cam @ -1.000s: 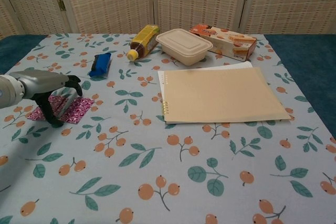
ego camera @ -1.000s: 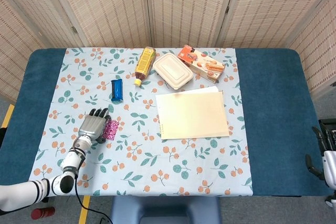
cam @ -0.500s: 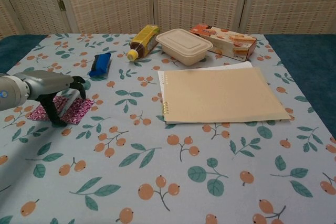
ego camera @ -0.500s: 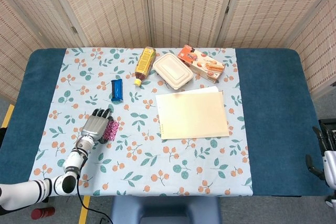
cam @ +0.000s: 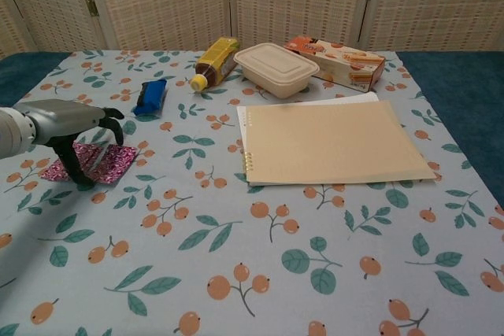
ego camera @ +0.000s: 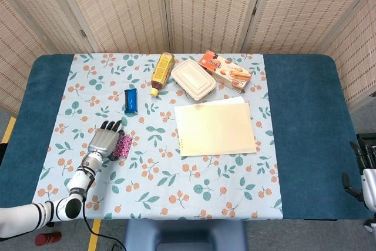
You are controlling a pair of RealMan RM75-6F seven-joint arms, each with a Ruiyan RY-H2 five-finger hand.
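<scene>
A blue tabletop carries a floral cloth that leaves bare blue strips at the left and right edges. The biggest item, a tan spiral notebook, lies flat at centre, with open cloth from there down to the near edge at 6 o'clock. At its 12 o'clock sits a beige lidded food container, closed, contents unseen; an orange biscuit box lies just beside it at 1 o'clock and a yellow-labelled bottle rests on its side at 11 o'clock. A blue snack bar lies at 10 o'clock. At 8 o'clock, the left hand bears down on an open pink patterned folding case, fingers curled and planted on it. The right hand hangs off the right edge; it is open.
</scene>
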